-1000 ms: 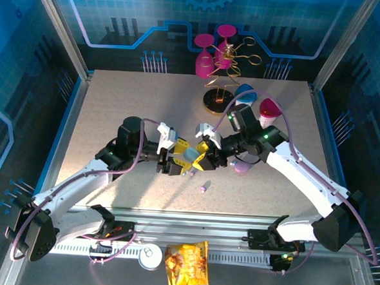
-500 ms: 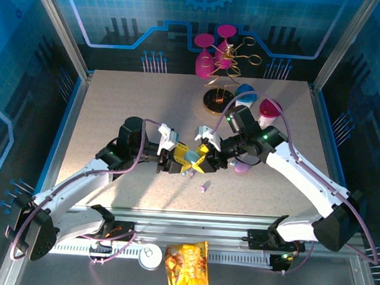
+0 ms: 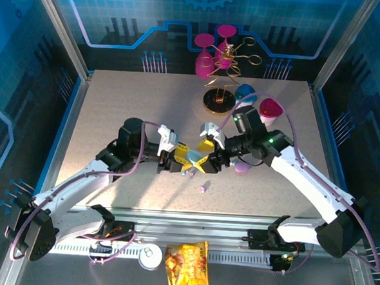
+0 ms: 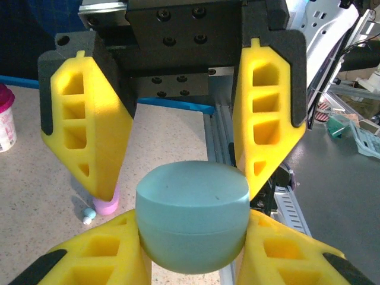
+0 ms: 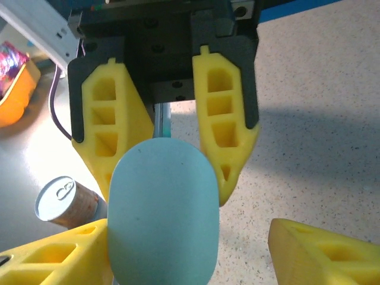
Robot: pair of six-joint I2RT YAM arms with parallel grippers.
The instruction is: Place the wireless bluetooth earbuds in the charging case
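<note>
**Blue case in hand, buds not yet loaded**

The left gripper (image 4: pixel 193 228) was clamped on the blue case (image 4: pixel 191 208), holding it up between the two arms over the middle of the table (image 3: pixel 115 105). The right gripper (image 5: pixel 190 231) stood with its jaws apart around the other end of the case. One finger lay against the case's side and the other stood clear of it, so the right gripper had no grip on the case.

The case's lid looked shut, with the seam running unbroken round its body in the left wrist view. With the lid down, what lay inside could not be seen.

A lilac bud (image 3: pixel 204 188) lay loose on the table just in front of the grippers. A pale blue bud (image 4: pixel 88 215) rested on the surface beyond the case, beside a pink shape half hidden by a finger. That shape was possibly the pink case (image 3: pixel 242 166), which sat under the right arm.

By these signs the task was at an early stage. The case had been secured, but it had yet to be opened and at least two buds remained to be picked up and seated.
</note>
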